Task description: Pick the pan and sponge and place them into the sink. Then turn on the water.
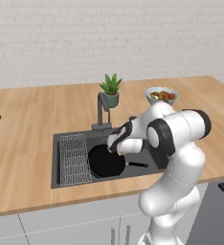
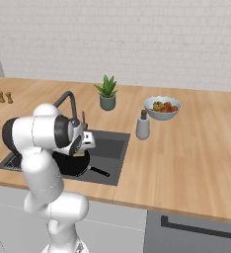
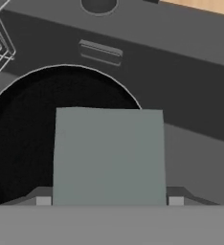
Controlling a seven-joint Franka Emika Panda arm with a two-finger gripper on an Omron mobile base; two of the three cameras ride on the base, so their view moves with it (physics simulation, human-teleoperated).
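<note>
The claw (image 3: 109,201) is hanging over the sink (image 1: 152,160) with its fingers spread wide and clamped on the two sides of the sponge (image 3: 109,155), whose grey-green top is facing the hand camera; in the right base view a sliver of the yellow layer is peeking out under the hand. The claw (image 1: 115,149) is sitting just above the pan's rim.

The pan (image 1: 106,161) is already lying inside the basin, its thin handle (image 1: 138,164) pointing toward 3 o'clock in the left base view, so I judge the step in hand to be the release of the sponge into the sink. In the hand view the sponge is covering the pan's 4 o'clock portion, so a drop from here is likely landing it in or on the edge of the pan. That is still inside the sink, and it seems acceptable.

To do this well, the arm is best lowering a little further before parting its fingers, so the light sponge is not bouncing off the rim. The fingers should be opening fully and the hand lifting straight up, avoiding the pan's edge.

Outward from there, the wire rack (image 1: 74,158) is occupying the sink's 9 o'clock side and the round faucet base is at 12 o'clock in the hand view. The faucet (image 1: 102,112) is standing at the basin's 12 o'clock edge, with no stream running yet. A potted plant (image 1: 110,88), a fruit bowl (image 1: 161,95) and a soap dispenser (image 2: 142,126) are standing on the counter (image 1: 32,124) beyond.
</note>
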